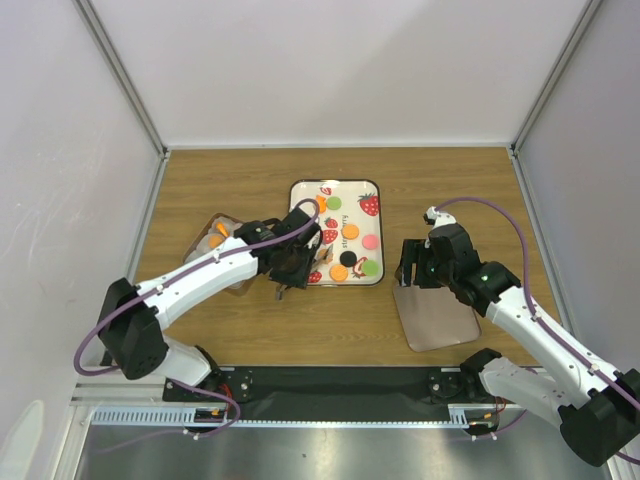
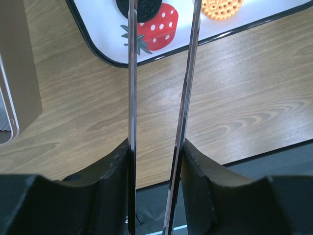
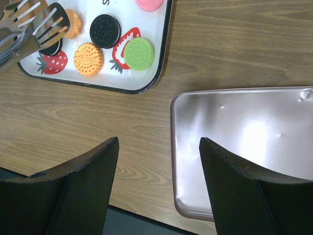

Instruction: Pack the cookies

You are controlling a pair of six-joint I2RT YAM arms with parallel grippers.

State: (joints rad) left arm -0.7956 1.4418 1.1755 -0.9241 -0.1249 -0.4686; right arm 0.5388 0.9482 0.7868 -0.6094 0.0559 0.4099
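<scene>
Left gripper (image 2: 156, 149) clamps tongs (image 2: 131, 73) (blades sprung apart). The cookies (image 3: 89, 58) lie just ahead of the tips on the tray (image 3: 164, 49). Right gripper (image 3: 159, 147) hangs wide and empty over a pinkish lid (image 3: 244, 147). The step in hand is the pick-up: straddle one cookie, squeeze, then swing to what seems a box (image 1: 208, 262) on the left.

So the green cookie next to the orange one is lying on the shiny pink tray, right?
No. The green cookie next to the orange cookie lies on the strawberry tray, not on the shiny pink tray. The right wrist view shows it.
</scene>
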